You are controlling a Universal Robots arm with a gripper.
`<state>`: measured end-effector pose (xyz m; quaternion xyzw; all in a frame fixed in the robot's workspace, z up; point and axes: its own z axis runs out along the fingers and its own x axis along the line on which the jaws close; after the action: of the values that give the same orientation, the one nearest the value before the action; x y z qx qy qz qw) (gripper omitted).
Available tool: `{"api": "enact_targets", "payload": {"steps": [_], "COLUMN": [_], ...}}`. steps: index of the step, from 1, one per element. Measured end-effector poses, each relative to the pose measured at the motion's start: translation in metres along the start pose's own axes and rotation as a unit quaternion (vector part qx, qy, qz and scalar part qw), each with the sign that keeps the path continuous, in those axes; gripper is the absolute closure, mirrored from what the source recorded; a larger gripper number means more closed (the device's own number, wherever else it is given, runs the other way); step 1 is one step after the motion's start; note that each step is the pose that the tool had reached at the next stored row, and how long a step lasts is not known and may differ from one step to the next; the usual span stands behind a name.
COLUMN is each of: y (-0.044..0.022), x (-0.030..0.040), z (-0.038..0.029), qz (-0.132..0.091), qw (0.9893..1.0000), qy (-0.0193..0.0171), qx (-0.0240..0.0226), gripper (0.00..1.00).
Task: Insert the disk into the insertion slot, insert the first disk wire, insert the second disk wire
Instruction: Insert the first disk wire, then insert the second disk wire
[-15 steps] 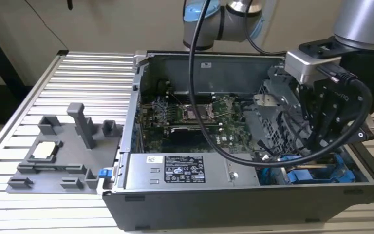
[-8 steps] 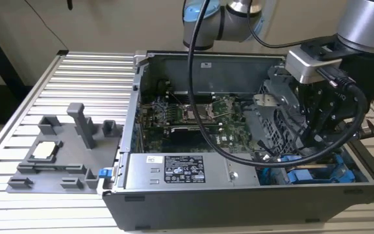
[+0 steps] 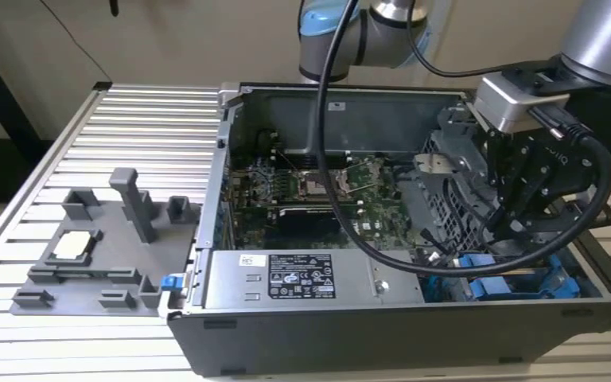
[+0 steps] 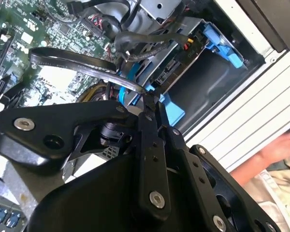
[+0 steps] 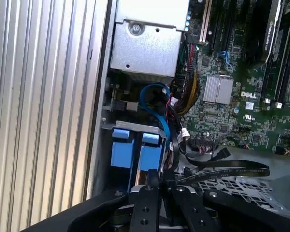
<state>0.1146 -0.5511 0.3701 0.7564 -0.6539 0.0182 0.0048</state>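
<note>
At the near right corner of the open computer case (image 3: 284, 199), the gripper (image 4: 152, 94) hangs over the drive cage (image 3: 449, 187), fingers pinched together on a flat black cable (image 4: 72, 63). The blue-framed disk (image 5: 135, 150) sits seated in the insertion slot (image 4: 203, 82), directly below the fingertips.

The gripper (image 4: 152, 99) looks matt black metal; the disk (image 5: 135, 152) frame is glossy blue plastic, beside a ribbed aluminium table (image 5: 38, 121).

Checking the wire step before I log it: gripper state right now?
Gripper: shut on a flat black cable, at the drive cage next to the blue frame of the disk.
</note>
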Motion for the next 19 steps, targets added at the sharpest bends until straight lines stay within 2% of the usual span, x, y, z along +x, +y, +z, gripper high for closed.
{"api": "enact_targets", "payload": {"steps": [3,4,7,8,15,19], "y": [-0.0001,-0.0001,-0.0001,-0.0001,-0.0001,-0.0006], "x": [0.0001,0.0001,0.0001,0.0,0.0,0.0002], "z": [0.0,0.0,0.0002,0.0001,0.0002,0.0006], "qz": [0.0,0.0,0.0,0.0,0.0,0.0], "qw": [1.0,1.0,0.9999,0.9999,0.9999,0.9999], "qy": [-0.0004,-0.0019,-0.0114,-0.0122,-0.0132,-0.0149], "qx": [0.0001,0.0003,0.0017,0.0018,0.0019,0.0022], "gripper": [0.84,0.84,0.84,0.84,0.84,0.84]}}
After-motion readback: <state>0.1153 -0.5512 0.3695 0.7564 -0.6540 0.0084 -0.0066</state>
